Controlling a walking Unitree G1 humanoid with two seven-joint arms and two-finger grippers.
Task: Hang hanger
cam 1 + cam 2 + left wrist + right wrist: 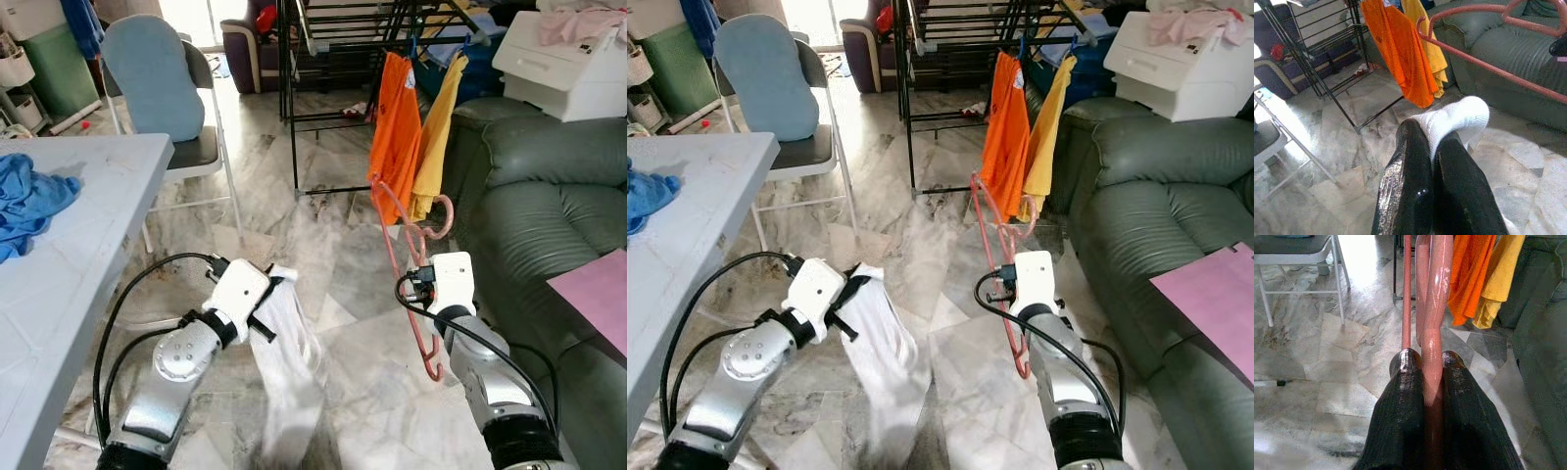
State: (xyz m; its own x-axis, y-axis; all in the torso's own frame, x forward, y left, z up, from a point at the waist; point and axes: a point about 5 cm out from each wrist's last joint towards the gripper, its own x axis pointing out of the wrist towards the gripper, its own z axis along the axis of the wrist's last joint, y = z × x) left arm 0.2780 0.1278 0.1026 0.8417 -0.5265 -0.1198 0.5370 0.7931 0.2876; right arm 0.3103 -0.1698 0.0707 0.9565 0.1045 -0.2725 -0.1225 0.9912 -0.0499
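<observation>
A salmon-pink plastic hanger (390, 240) stands nearly upright over the marble floor, hook end up. My right gripper (1430, 357) is shut on its stem, low on the right. On the left, my left gripper (1431, 134) is shut on a white cloth (289, 362) that hangs down toward the floor. Beyond both stands a black drying rack (294, 98). An orange garment (395, 127) and a yellow one (436, 127) hang on it, just behind the hanger's top.
A grey table (88, 225) with a blue cloth (29, 196) runs along the left. A folding chair with a blue cushion (152, 78) stands behind it. A green sofa (558, 186) fills the right side, bearing a white box (563, 64) and a pink sheet (598, 289).
</observation>
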